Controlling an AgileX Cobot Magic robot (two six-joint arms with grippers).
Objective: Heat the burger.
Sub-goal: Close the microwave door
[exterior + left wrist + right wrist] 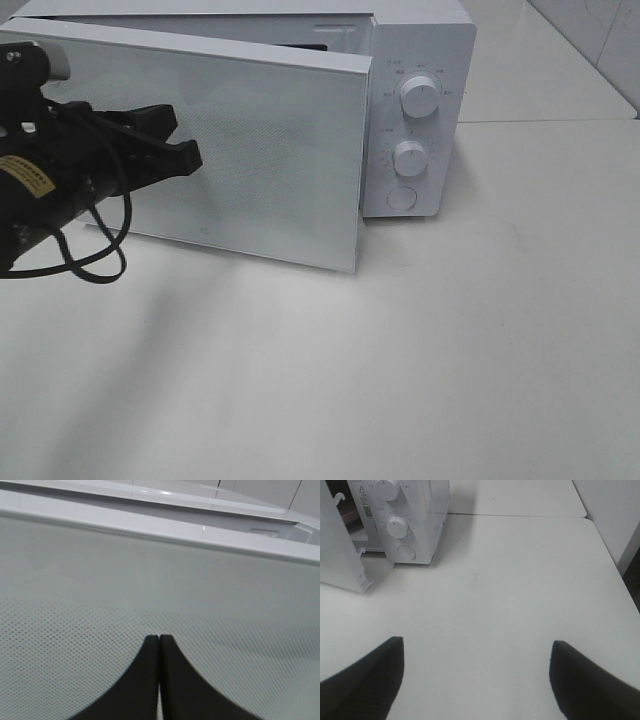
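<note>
The burger is mostly hidden; the right wrist view shows a sliver of it inside the microwave. The white microwave (440, 50) stands at the back of the table, and its door (260, 150) is swung partly open toward the front. My left gripper (190, 155) is shut and empty, with its tips against the outer face of the door near the door's left part. In the left wrist view the shut fingertips (159, 639) rest on the dotted door window (225, 630). My right gripper (477, 647) is open and empty above the bare table, well away from the microwave (420, 535). It is out of the exterior view.
The microwave's panel carries two knobs (419, 96) (410, 158) and a round button (401, 198). The white table (450, 350) spreads in front and to the right. In the right wrist view a pinkish-brown sliver (352, 516) shows inside the cavity behind the door's edge (342, 555).
</note>
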